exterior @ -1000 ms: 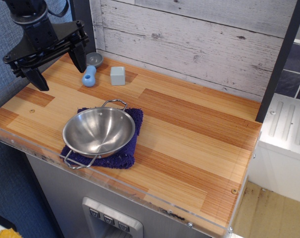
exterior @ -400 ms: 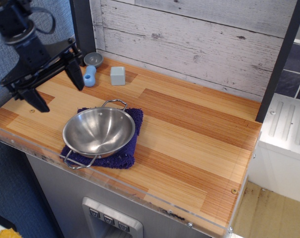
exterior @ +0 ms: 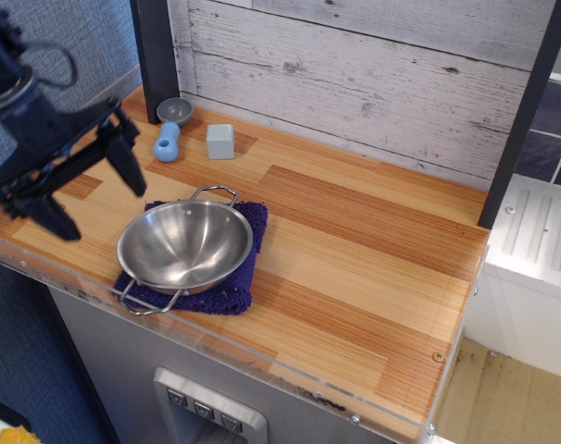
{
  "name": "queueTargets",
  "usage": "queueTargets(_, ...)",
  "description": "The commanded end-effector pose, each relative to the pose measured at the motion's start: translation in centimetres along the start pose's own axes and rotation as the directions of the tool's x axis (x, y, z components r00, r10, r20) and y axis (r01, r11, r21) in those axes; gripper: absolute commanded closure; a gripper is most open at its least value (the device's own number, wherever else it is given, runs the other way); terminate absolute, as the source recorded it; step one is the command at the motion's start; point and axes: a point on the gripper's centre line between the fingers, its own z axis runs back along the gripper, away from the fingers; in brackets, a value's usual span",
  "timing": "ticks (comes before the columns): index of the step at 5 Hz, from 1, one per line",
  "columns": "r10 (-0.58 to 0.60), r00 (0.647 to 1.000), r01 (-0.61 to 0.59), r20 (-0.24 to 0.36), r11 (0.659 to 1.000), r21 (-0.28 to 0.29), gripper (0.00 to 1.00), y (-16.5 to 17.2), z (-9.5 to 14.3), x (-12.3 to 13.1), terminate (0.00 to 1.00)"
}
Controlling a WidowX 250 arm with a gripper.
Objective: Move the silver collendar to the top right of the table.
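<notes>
**Bowl sits on the cloth, gripper wide open at the left edge**

Here we are at the table point(exterior: 355, 240), striped light and reddish wood with a clear plastic strip along the front. The silver collendar point(exterior: 185, 245) is sitting upright on a purple cloth point(exterior: 234, 294), near the front left part of the top, its shiny inside facing up. One thin wire handle point(exterior: 215, 192) points toward the back wall, the other point(exterior: 143, 302) hangs out over the front corner of the cloth. The cloth shows on the right and front sides of the bowl, and the bowl covers most of it.

Over on the left, the black gripper point(exterior: 88, 199) is up above the left end of the table, tilted, with its two fingers spread wide apart. One finger point(exterior: 128, 162) points down close to the left of the bowl's rear handle, the other point(exterior: 54, 215) sits further out toward the front left edge. Nothing is between them, and neither finger touches the bowl. A dark cable loops above the arm.

At the back left corner, against the whitewashed plank wall point(exterior: 355, 74), there is a small grey cup point(exterior: 175, 110), a light blue dumbbell-shaped piece point(exterior: 168, 142) just in front of it, and a pale grey-green block point(exterior: 219, 141) just to its right. All three are well apart from the bowl. The far right end of the top is bare wood, next to a dark upright post point(exterior: 526, 111)
</notes>
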Motion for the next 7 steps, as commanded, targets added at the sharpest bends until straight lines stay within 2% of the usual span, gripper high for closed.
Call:
queueTargets(1, -0.056, 0.998, 0.056, -0.017, 0.998, -0.012, 0.00, 1.3, -1.5, -0.6, 0.00)
queueTargets(3, -0.065, 0.995, 0.057, -0.082, 0.994, -0.094, 0.00, 1.1, -3.0, -1.0, 0.00)
queueTargets(4, -0.063, 0.995, 0.053, -0.079, 0.992, -0.115, 1.00, 1.5, -3.2, -1.2, 0.00)
queueTargets(6, -0.049, 0.996, 0.040, -0.068, 0.992, -0.122, 1.00, 2.1, -2.9, -1.0, 0.00)
queueTargets(7, -0.027, 0.999, 0.021, -0.044, 0.992, -0.125, 1.00, 2.2, -2.1, -0.6, 0.00)
